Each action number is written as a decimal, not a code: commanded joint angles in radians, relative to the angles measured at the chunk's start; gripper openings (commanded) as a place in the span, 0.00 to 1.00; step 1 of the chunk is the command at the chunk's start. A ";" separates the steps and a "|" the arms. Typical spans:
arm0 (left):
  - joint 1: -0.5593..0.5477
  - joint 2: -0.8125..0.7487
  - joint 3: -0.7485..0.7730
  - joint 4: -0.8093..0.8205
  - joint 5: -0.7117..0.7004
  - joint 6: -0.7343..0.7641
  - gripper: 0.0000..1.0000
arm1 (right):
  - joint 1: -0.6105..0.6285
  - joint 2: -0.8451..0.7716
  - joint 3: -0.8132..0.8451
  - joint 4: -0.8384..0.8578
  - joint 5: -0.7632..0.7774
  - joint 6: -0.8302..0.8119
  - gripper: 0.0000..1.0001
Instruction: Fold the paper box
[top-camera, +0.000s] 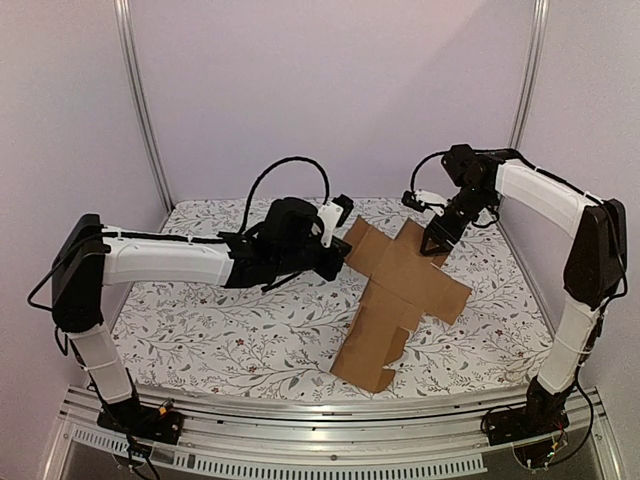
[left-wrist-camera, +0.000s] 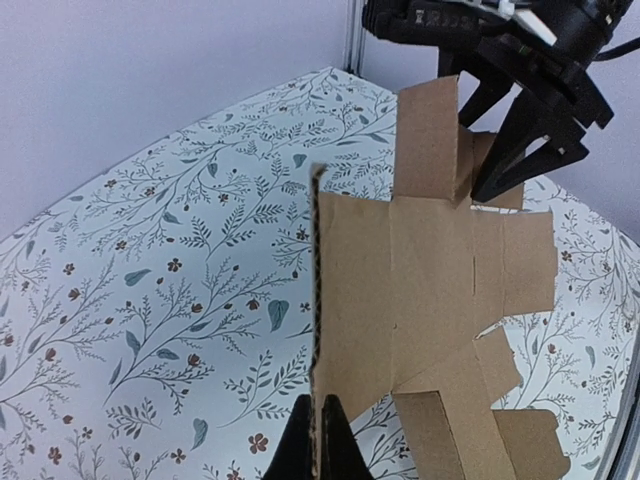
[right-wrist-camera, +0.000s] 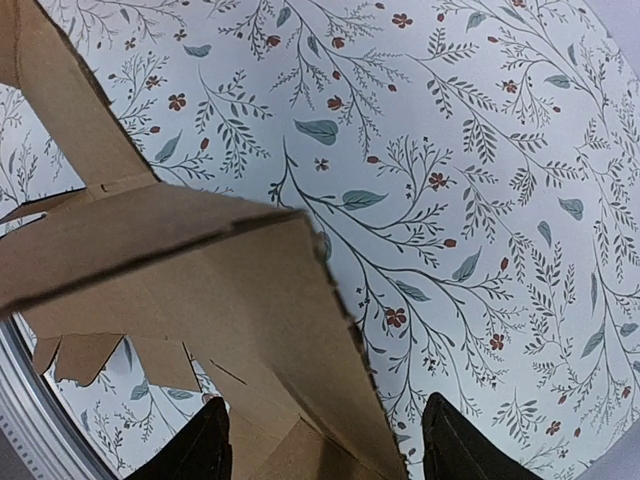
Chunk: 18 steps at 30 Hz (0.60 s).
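The paper box (top-camera: 410, 285) is a brown cross-shaped cardboard sheet with flaps, lying mostly flat right of the table's middle. My left gripper (top-camera: 343, 258) is shut on its left flap, holding that edge up off the cloth. In the left wrist view the thin cardboard edge (left-wrist-camera: 318, 300) runs straight into my closed left gripper (left-wrist-camera: 320, 450). My right gripper (top-camera: 436, 243) stands open at the sheet's far flap. In the right wrist view a raised, creased flap (right-wrist-camera: 200, 260) lies between the spread black fingers (right-wrist-camera: 205, 445) of my right gripper (right-wrist-camera: 325, 445), which do not clamp it.
A floral tablecloth (top-camera: 220, 320) covers the table. Pale walls and metal posts (top-camera: 140, 100) close in the back and sides. An aluminium rail (top-camera: 330, 440) runs along the near edge between the arm bases.
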 joint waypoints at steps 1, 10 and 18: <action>-0.018 -0.038 -0.018 0.037 0.002 0.010 0.00 | -0.014 0.043 0.011 -0.004 -0.012 -0.021 0.58; -0.016 -0.022 -0.018 0.028 -0.012 0.004 0.00 | -0.016 -0.025 -0.035 0.043 -0.025 0.006 0.26; -0.016 -0.014 -0.014 0.036 -0.025 -0.001 0.13 | -0.011 -0.084 -0.083 0.100 -0.027 0.011 0.00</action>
